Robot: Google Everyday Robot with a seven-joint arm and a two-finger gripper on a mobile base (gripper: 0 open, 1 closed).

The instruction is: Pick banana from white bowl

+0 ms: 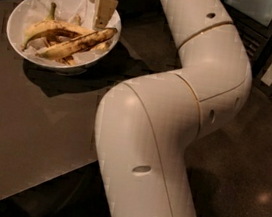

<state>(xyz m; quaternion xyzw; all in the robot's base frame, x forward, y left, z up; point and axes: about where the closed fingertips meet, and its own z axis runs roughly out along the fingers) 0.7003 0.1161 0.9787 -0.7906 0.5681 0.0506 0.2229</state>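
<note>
The white bowl (23, 11) lined with crinkled paper stands on the dark table at the upper left. The banana (79, 44), long, nearly straight and streaked dark brown, lies across the bowl with its right end at the rim. A shorter curved yellow banana (43, 29) with an upright green stem lies behind it. My gripper (102, 9) hangs from above at the bowl's right side, just over the banana's right end, its tip still a little way above the peel.
The dark glossy table (32, 126) runs from the bowl to the lower left, with its front edge slanting toward the arm. My large white arm (175, 116) fills the middle and right. Dark cabinet fronts (266, 43) stand at the upper right over a speckled floor.
</note>
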